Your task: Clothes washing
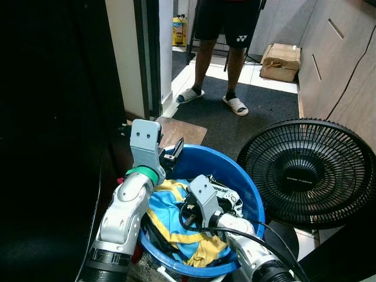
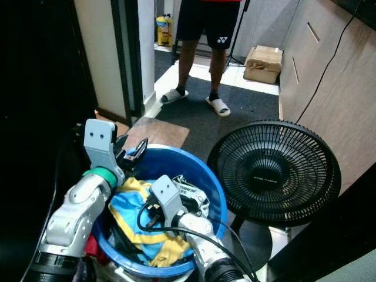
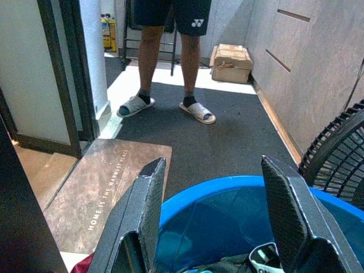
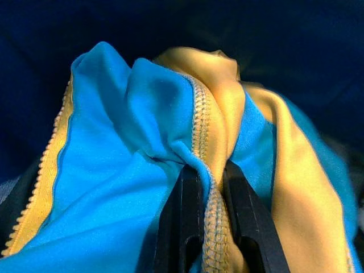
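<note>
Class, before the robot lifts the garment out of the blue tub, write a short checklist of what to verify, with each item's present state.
1. Right tool shut on the blue and yellow garment: ok, its fingers pinch a fold at the yellow trim.
2. Left tool open over the blue tub rim, holding nothing: ok.
3. Garment free of other laundry: cannot tell.
4. Fan beside the tub, close to the lift path: not ok.
5. Person stands well back by the doorway: ok.

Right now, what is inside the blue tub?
In the blue tub lies a heap of clothes: a blue and yellow garment, pinched by the right gripper, and a white printed cloth. Whatever lies beneath is covered.
</note>
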Controlling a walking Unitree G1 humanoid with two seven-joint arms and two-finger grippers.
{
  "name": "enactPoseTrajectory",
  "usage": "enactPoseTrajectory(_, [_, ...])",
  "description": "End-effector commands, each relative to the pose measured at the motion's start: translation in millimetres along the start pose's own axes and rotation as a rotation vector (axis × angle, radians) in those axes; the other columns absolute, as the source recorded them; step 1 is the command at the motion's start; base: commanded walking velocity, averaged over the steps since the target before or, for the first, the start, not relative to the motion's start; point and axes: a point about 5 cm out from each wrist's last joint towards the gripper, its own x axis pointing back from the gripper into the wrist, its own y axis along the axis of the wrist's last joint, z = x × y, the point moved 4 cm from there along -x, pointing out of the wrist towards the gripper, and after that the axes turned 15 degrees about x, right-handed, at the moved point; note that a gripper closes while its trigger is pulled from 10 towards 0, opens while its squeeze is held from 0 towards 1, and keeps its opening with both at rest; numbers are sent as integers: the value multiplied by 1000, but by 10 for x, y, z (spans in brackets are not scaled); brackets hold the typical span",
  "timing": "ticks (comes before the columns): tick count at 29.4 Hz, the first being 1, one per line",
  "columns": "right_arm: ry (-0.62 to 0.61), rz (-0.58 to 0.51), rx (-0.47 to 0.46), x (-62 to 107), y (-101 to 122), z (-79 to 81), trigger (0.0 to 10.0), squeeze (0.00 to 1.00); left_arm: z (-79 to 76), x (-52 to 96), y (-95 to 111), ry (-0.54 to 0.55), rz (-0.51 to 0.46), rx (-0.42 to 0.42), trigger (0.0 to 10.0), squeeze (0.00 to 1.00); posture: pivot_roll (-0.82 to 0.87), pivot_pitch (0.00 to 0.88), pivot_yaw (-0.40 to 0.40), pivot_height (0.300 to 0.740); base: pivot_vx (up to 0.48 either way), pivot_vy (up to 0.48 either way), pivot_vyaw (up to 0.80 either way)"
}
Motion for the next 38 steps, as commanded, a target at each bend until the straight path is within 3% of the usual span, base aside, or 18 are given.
enactPoseTrajectory(1, [-72, -27, -28, 63, -8, -98, 0, 0, -12, 19, -22, 1, 11, -1, 10000, 0, 87, 24, -3, 515, 0, 0, 0])
enactPoseTrajectory(3, [-72, -27, -28, 63, -8, -98, 0, 0, -12, 19, -22, 1, 11, -1, 10000, 0, 87, 24, -3, 515, 0, 0, 0])
enactPoseTrajectory(4, [-122, -88, -13, 77, 134, -200, 0, 0, -8, 21, -19, 3, 11, -3, 10000, 0, 87, 24, -3, 515, 0, 0, 0])
enactPoseTrajectory(5, [-122, -88, -13, 77, 134, -200, 0, 0, -8, 21, -19, 3, 11, -3, 10000, 0, 87, 24, -3, 515, 0, 0, 0])
enactPoseTrajectory(6, [-235, -207, 30, 132, 448, -442, 0, 0, 10, 24, -2, 8, 6, -6, 10000, 0, 92, 16, -2, 515, 0, 0, 0])
enactPoseTrajectory(7, [-235, -207, 30, 132, 448, -442, 0, 0, 10, 24, -2, 8, 6, -6, 10000, 0, 92, 16, -2, 515, 0, 0, 0])
enactPoseTrajectory(8, [-351, -327, 71, 233, 797, -685, 10000, 0, 30, 25, 21, 13, 1, -8, 10000, 0, 89, 14, 2, 515, 0, 0, 0])
enactPoseTrajectory(9, [-351, -327, 71, 233, 797, -685, 10000, 0, 30, 25, 21, 13, 1, -8, 10000, 0, 89, 14, 2, 515, 0, 0, 0])
enactPoseTrajectory(10, [-452, -444, 106, 372, 1139, -893, 10000, 0, 45, 23, 49, 16, -6, -11, 10000, 0, 89, 12, 3, 515, 0, 0, 0])
enactPoseTrajectory(11, [-452, -444, 106, 372, 1139, -893, 10000, 0, 45, 23, 49, 16, -6, -11, 10000, 0, 89, 12, 3, 515, 0, 0, 0])
enactPoseTrajectory(13, [-581, -625, 152, 652, 1685, -1143, 10000, 0, 61, 14, 111, 18, -22, -16, 10000, 0, 87, 6, 4, 515, 0, 0, 0])
enactPoseTrajectory(14, [-581, -625, 152, 652, 1685, -1143, 10000, 0, 61, 14, 111, 18, -22, -16, 10000, 0, 87, 6, 4, 515, 0, 0, 0])
enactPoseTrajectory(15, [-627, -708, 156, 803, 1916, -1208, 10000, 0, 60, 8, 149, 15, -32, -20, 10000, 0, 89, 3, 2, 515, 0, 0, 0])
enactPoseTrajectory(22, [-655, -715, 155, 851, 1928, -1211, 10000, 0, 49, 11, 167, 11, -38, -24, 10000, 0, 90, 1, 1, 515, 0, 0, 0])
enactPoseTrajectory(26, [-747, -625, 157, 910, 1671, -1194, 10000, 0, 17, 57, 214, -3, -52, -39, 10000, 0, 85, 2, 4, 515, 0, 0, 0])
enactPoseTrajectory(29, [-763, -606, 153, 923, 1618, -1188, 10000, 0, 12, 68, 230, -5, -55, -42, 10000, 0, 85, 2, 4, 515, 0, 0, 0])
enactPoseTrajectory(32, [-781, -537, 103, 900, 1437, -1177, 10000, 0, 47, 68, 234, 1, -58, -51, 10000, 0, 76, 1, 9, 515, 0, 0, 0])
enactPoseTrajectory(38, [-816, -474, 56, 896, 1287, -1234, 10000, 0, 70, 56, 232, 8, -57, -54, 10000, 0, 77, 0, 7, 520, 0, 0, 0])
